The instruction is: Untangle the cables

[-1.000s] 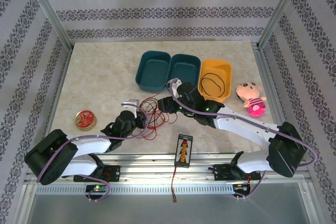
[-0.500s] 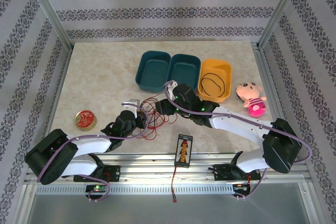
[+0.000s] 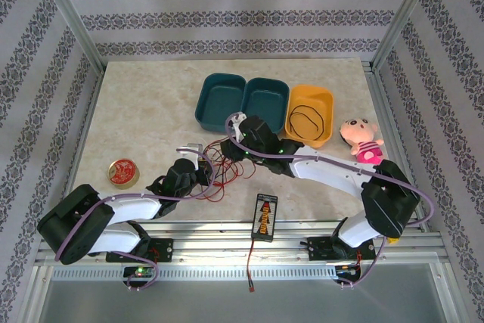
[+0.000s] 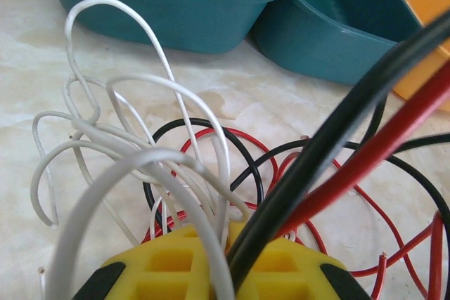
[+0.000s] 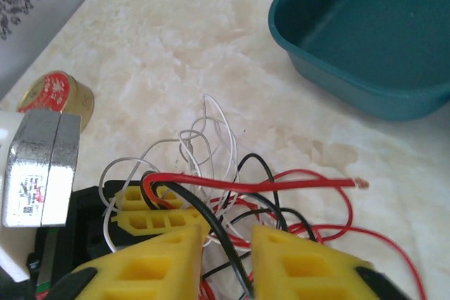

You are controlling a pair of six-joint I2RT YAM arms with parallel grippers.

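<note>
Cables [image 3: 220,163] bunch on the tabletop [image 3: 136,104] between my tools: left tool [image 4: 225,237] pinches the bundle; right tool [image 5: 225,235], slightly spread, straddles the black strand [image 5: 211,219]

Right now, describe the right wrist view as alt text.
The right gripper, jaws apart, straddles the black cable, tangled with the red cable and white cable on a table. The left gripper grips them; a teal tub sits beyond.
</note>
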